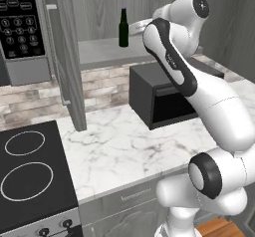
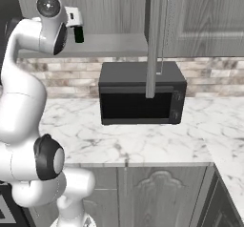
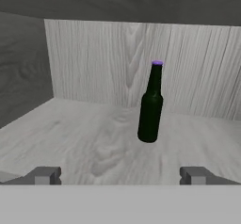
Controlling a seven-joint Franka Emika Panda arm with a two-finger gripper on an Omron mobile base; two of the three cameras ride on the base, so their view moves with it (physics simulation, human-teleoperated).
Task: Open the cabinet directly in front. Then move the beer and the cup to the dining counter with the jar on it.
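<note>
The cabinet (image 1: pixel 102 52) stands open, its left door (image 1: pixel 69 57) and right door (image 2: pixel 155 40) both swung out. The beer (image 3: pixel 150 105), a dark bottle with a purple cap, stands upright on the cabinet's shelf (image 3: pixel 84 133). It also appears as a beer (image 1: pixel 123 28) left of the arm, and as a beer (image 2: pixel 79 34) partly behind the hand. My gripper (image 3: pixel 120 175) is open at the shelf's front edge. The bottle stands farther in, slightly right of centre between the fingertips (image 3: pixel 44 175), untouched. The cup, the dining counter and the jar are out of view.
A black microwave (image 1: pixel 164 99) sits on the marble worktop (image 1: pixel 114 146) under the cabinet. A black cooktop (image 1: pixel 30 171) adjoins it on the left, with a dark control panel (image 1: pixel 20 17) above. The open right door's handle (image 2: pixel 164 35) hangs over the microwave (image 2: pixel 140 99).
</note>
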